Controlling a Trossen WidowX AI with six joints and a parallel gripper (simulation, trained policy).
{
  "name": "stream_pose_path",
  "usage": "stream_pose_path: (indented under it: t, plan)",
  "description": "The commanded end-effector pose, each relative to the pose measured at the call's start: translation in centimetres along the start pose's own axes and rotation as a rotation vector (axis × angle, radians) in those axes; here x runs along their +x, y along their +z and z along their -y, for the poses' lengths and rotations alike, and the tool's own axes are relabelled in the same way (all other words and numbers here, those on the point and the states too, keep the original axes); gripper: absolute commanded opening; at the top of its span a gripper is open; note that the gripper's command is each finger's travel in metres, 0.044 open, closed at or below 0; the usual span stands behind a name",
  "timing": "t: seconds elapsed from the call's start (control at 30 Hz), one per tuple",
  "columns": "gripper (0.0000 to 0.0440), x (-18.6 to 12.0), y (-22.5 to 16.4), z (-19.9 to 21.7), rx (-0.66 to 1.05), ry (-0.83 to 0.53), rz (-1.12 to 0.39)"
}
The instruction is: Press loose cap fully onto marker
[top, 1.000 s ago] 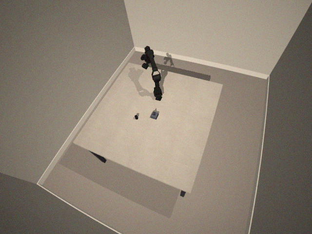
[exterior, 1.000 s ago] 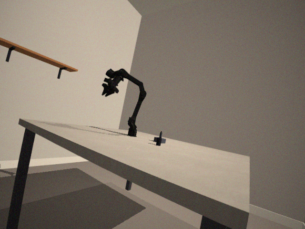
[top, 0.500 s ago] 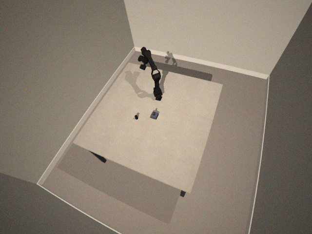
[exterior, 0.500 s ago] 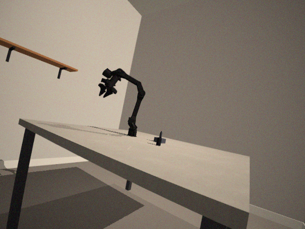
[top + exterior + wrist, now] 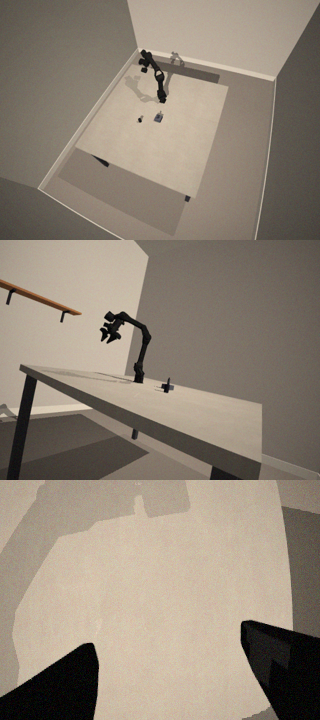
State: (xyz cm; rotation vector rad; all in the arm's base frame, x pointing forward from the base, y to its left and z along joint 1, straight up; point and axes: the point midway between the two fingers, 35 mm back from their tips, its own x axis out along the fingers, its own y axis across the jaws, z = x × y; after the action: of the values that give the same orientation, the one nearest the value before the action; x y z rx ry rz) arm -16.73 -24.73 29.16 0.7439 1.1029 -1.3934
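Observation:
The holder block is a small blue-grey block on the table. The marker stands upright in it; its upper part shows as a thin dark tip. The black cap stands apart on the table, to the left of the holder in the top view; in the exterior view it overlaps the holder and marker. My gripper is open and empty, high up and well away from cap and marker. Neither object shows in the wrist view.
The arm rises from its base near the table's middle and bends over toward the side. Its shadow falls across the table. A wooden shelf is on the wall in the exterior view. The wrist view shows table surface, shadows and a table edge at right.

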Motion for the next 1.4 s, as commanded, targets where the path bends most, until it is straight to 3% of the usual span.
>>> stream_pose_path:
  t: [0.0, 1.37]
  plan:
    - [0.0295, 0.7, 0.5, -0.3, -0.012, 0.009, -0.011]
    - [0.0306, 6.5, 6.1, -6.2, -0.184, 0.081, -0.063]
